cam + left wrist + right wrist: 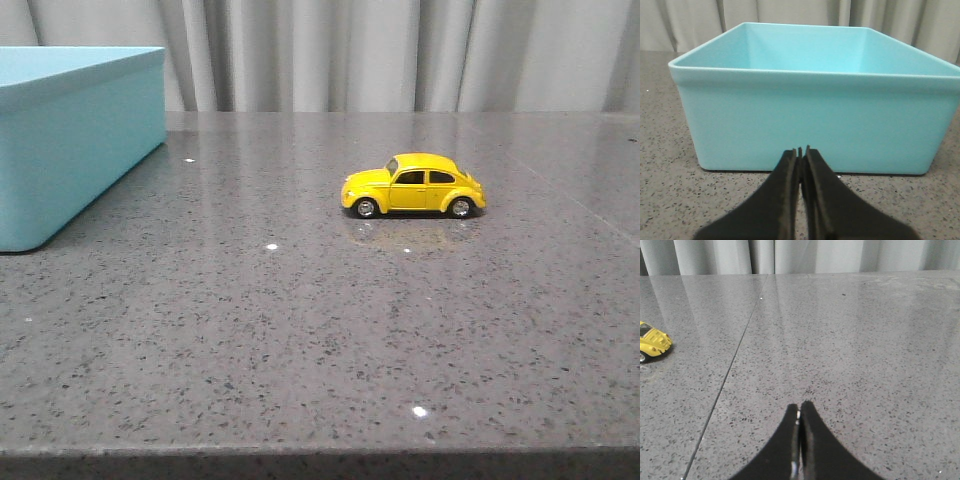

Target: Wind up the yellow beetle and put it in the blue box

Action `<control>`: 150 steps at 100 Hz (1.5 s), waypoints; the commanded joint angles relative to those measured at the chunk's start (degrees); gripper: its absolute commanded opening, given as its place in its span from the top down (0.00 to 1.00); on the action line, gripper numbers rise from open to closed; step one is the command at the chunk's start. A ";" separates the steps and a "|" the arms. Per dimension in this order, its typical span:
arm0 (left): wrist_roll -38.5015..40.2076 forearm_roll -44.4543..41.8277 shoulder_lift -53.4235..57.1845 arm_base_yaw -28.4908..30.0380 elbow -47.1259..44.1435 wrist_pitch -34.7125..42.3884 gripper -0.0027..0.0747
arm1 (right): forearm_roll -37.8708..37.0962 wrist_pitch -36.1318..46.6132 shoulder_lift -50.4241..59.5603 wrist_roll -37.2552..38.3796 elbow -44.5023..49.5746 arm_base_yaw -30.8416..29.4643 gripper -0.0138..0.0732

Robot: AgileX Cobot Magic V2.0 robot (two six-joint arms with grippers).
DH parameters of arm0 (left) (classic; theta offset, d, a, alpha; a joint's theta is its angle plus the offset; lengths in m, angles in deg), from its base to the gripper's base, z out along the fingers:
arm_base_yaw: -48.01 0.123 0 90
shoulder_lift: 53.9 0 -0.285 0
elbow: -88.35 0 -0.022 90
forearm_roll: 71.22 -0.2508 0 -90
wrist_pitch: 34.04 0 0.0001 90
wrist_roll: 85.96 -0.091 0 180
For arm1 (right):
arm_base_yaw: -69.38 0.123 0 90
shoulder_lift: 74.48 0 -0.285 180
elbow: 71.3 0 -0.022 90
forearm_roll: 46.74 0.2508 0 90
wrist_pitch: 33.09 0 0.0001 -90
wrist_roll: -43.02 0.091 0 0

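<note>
Yellow beetle: broadside on table, right of centre, nearer right gripper; both grippers pressed together, left gripper facing blue box.

Box far left, car right of centre on the table

The beetle stands on the table, side-on, nose pointing left, well apart from the box at the far-left edge; curtains hang behind.

Open tabletop rings yellow beetle; blue box well apart.
</note>
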 commanded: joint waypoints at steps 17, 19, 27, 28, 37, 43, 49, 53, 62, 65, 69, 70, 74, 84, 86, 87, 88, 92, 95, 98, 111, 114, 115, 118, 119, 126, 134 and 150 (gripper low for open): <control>0.24 0.43 1.79 0.06 -1.24 4.44 0.99 | -0.33 4.23 1.34 -0.41 -0.96 -0.33 0.92; 0.24 0.43 1.79 0.06 -1.24 4.44 0.99 | -0.33 4.23 1.34 -0.41 -0.96 -0.33 0.92; 0.24 0.43 1.79 0.06 -1.24 4.44 0.99 | -0.33 4.23 1.34 -0.41 -0.96 -0.33 0.92; 0.24 0.43 1.79 0.06 -1.24 4.44 0.99 | -0.33 4.23 1.34 -0.41 -0.96 -0.33 0.92; 0.24 0.43 1.79 0.06 -1.24 4.44 0.99 | -0.33 4.23 1.34 -0.41 -0.96 -0.33 0.92; 0.24 0.43 1.79 0.06 -1.24 4.44 0.99 | -0.33 4.23 1.34 -0.41 -0.96 -0.33 0.92; 0.24 0.43 1.79 0.06 -1.24 4.44 0.99 | -0.33 4.23 1.34 -0.41 -0.96 -0.33 0.92; 0.24 0.43 1.79 0.06 -1.24 4.44 0.99 | -0.33 4.23 1.34 -0.41 -0.96 -0.33 0.92; 0.24 0.43 1.79 0.06 -1.24 4.44 0.99 | -0.33 4.23 1.34 -0.41 -0.96 -0.33 0.92; 0.24 0.43 1.79 0.06 -1.24 4.44 0.99 | -0.33 4.23 1.34 -0.41 -0.96 -0.33 0.92; 0.24 0.43 1.79 0.06 -1.24 4.44 0.99 | -0.33 4.23 1.34 -0.41 -0.96 -0.33 0.92; 0.24 0.43 1.79 0.06 -1.24 4.44 0.99 | -0.33 4.23 1.34 -0.41 -0.96 -0.33 0.92; 0.24 0.43 1.79 0.06 -1.24 4.44 0.99 | -0.33 4.23 1.34 -0.41 -0.96 -0.33 0.92; 0.24 0.43 1.79 0.06 -1.24 4.44 0.99 | -0.33 4.23 1.34 -0.41 -0.96 -0.33 0.92; 0.24 0.43 1.79 0.06 -1.24 4.44 0.99 | -0.33 4.23 1.34 -0.41 -0.96 -0.33 0.92; 0.24 0.43 1.79 0.06 -1.24 4.44 0.99 | -0.33 4.23 1.34 -0.41 -0.96 -0.33 0.92; 0.24 0.43 1.79 0.06 -1.24 4.44 0.99 | -0.33 4.23 1.34 -0.41 -0.96 -0.33 0.92; 0.24 0.43 1.79 0.06 -1.24 4.44 0.99 | -0.33 4.23 1.34 -0.41 -0.96 -0.33 0.92; 0.24 0.43 1.79 0.06 -1.24 4.44 0.99 | -0.33 4.39 1.34 -0.41 -0.96 -0.33 0.92; 0.24 0.43 1.79 0.06 -1.24 4.44 0.99 | -0.33 4.60 1.34 -0.41 -0.96 -0.33 0.92; 0.24 0.43 1.79 0.19 -1.24 5.15 0.99 | -0.33 7.31 1.34 -0.41 -0.96 -0.33 0.92; 0.24 0.43 1.79 0.19 -1.24 5.30 0.99 | -0.33 8.14 1.34 -0.41 -0.96 -0.33 0.92; 0.24 0.43 1.79 0.19 -1.24 5.30 0.99 | -0.33 8.37 1.34 -0.41 -0.96 -0.33 0.92; 0.24 0.43 1.79 0.19 -1.24 5.56 0.99 | -0.33 9.38 1.34 -0.41 -0.96 -0.33 0.92; 0.24 0.43 1.79 0.19 -1.24 5.89 0.99 | -0.33 9.57 1.34 -0.41 -0.96 -0.33 0.92; 0.24 0.43 1.79 0.21 -1.24 7.97 0.99 | -0.33 11.36 1.34 -0.41 -0.96 -0.33 0.92; 0.24 0.43 1.79 0.21 -1.24 9.85 0.99 | -0.33 13.00 1.34 -0.41 -1.00 -0.33 0.92; 0.24 1.01 1.79 0.21 0.29 10.51 0.99 | -0.33 11.73 1.30 -0.41 -2.36 -0.33 0.92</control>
